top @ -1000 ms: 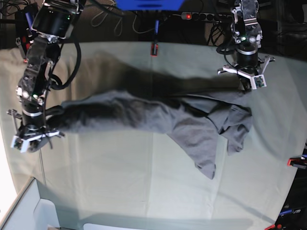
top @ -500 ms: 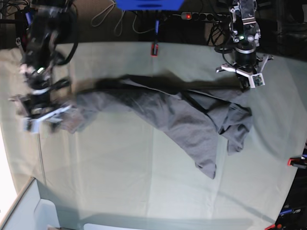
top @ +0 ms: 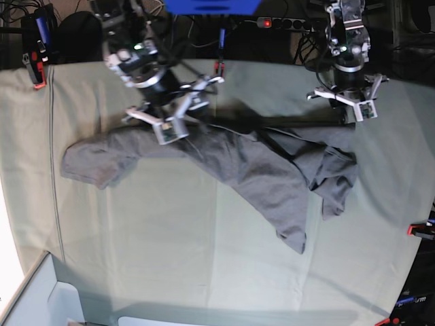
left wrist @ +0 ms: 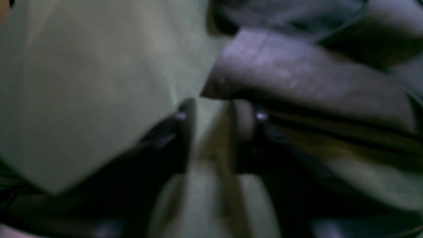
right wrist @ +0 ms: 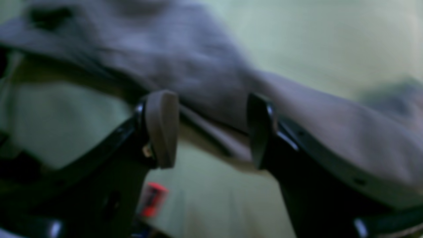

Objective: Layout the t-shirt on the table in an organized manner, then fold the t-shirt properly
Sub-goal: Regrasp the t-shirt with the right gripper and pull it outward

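In the left wrist view, which is heavily blurred, two dark fingers of the left gripper (left wrist: 211, 112) are seen with a narrow gap between them, and nothing is clamped in that gap. A rounded fold of the grey t-shirt (left wrist: 297, 76) is seen just beyond the fingertips, lying on the pale green cloth of the table (left wrist: 82, 82). Whether the right-hand fingertip touches the fabric cannot be told.

In the right wrist view, the right gripper (right wrist: 213, 129) is shown with its two fingers spread wide, one with a tan pad and one black. Soft grey t-shirt (right wrist: 185, 59) fabric is draped behind and between them, but it is not pinched. A small red object (right wrist: 152, 198), blurred, is seen low on the table (right wrist: 314, 36).

In the base view, one t-shirt (top: 245, 166) is seen lying crumpled and stretched out across the middle of the table (top: 170, 258), with one end spread flat toward the view's left and the bulk bunched in creases toward the right. Two arms are counted: the right gripper (top: 168, 123) is held at the shirt's upper edge, the left gripper (top: 345, 109) just above its bunched end. Red clamps (top: 416, 230) are seen at the table's edges. A pale open box (top: 41, 299) is partly seen at the lower left corner; its contents cannot be made out.
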